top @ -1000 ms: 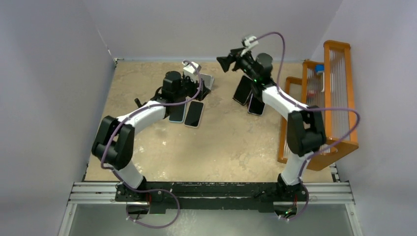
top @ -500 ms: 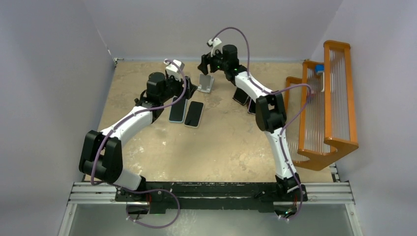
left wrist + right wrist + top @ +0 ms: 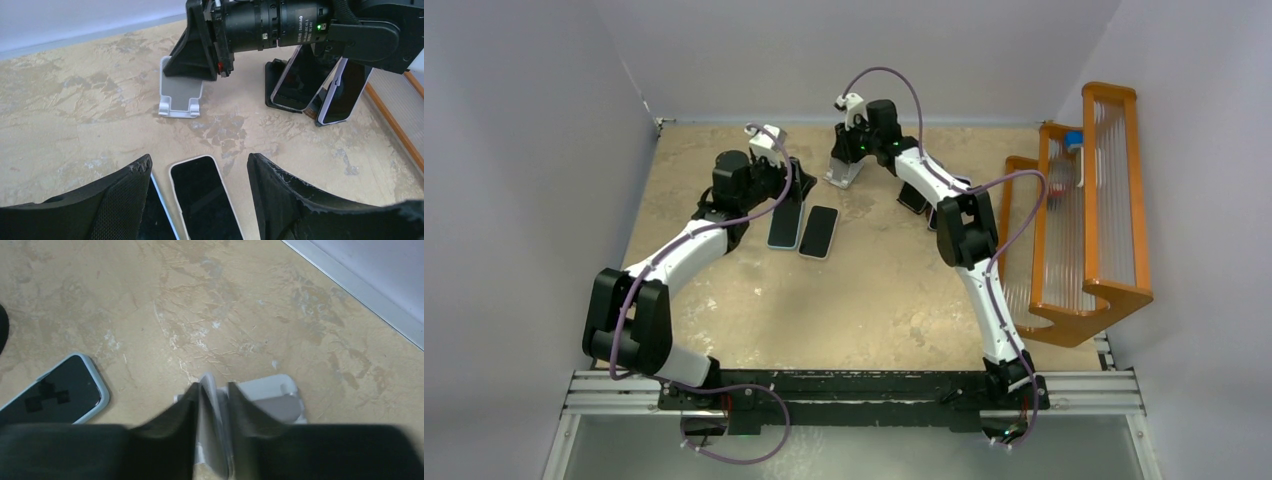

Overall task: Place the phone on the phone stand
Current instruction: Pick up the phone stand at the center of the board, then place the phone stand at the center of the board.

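The grey phone stand (image 3: 181,95) stands upright at the back of the table, also visible from above as the phone stand (image 3: 844,172). My right gripper (image 3: 212,390) is shut on its upright back plate, and the stand's base (image 3: 275,400) shows beyond the fingers. A white-cased phone (image 3: 205,195) lies flat, screen up, right under my left gripper (image 3: 200,165), which hovers open and holds nothing. Beside it lies a blue-cased phone (image 3: 786,225), partly hidden behind my left finger in the left wrist view. From above, my left gripper (image 3: 789,185) is left of the stand and my right gripper (image 3: 849,155) is on it.
Two more phones (image 3: 295,80) (image 3: 342,90) lean on black stands to the right of the grey stand. An orange rack (image 3: 1089,200) runs along the table's right edge. The back wall is close behind the stand.
My right arm came down and a little left to the grey stand and shut on its back plate. My left gripper drew back leftwards from the stand and opened a little.
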Controlling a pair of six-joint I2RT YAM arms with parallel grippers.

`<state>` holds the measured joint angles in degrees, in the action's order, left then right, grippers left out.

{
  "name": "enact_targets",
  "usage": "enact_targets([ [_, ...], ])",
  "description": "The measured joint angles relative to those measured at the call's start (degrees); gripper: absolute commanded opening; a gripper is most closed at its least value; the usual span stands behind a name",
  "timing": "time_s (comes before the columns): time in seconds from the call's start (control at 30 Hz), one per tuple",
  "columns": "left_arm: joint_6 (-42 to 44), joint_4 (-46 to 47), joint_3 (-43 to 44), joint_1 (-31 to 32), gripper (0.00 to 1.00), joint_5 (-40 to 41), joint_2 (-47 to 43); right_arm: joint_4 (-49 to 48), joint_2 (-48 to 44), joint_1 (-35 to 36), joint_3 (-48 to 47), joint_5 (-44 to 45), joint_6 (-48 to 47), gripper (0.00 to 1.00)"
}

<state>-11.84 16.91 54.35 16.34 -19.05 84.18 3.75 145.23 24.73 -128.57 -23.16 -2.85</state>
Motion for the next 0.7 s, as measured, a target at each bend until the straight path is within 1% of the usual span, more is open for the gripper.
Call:
enact_targets([
  [0.07, -0.22, 0.20, -0.35, -0.39, 0.68, -0.24, 0.00, -0.04, 0.00, 0.00, 0.00, -0.04, -0.33, 0.00],
  [0.3, -1.09, 1.05, -0.85, -0.96, 0.69, -1.40, 0.00, -1.40, -0.28, -0.04, 0.55, -0.92, -0.90, 0.00],
  [0.43, -1.11, 1.97, -1.03, -0.98, 0.69, -2.16, 0.00, 0.92, -2.40, -0.42, 1.84, -2.51, -2.45, 0.00],
  [0.53, -1.07, 2.25, -1.42, -1.22, 0.71, -2.64, 0.00, 4.57, -6.64, -0.79, 4.00, -5.03, -4.39, 0.00],
  [0.6, -0.98, 2.25, -1.49, -1.53, 0.74, -3.04, 0.00, 8.39, -12.00, -1.27, 5.95, -7.72, -6.95, 0.00],
  [0.7, -0.31, 2.29, -1.49, -2.19, 0.76, -4.48, 0.09, 11.30, -20.59, -1.73, 10.27, -11.10, -10.25, 0.00],
])
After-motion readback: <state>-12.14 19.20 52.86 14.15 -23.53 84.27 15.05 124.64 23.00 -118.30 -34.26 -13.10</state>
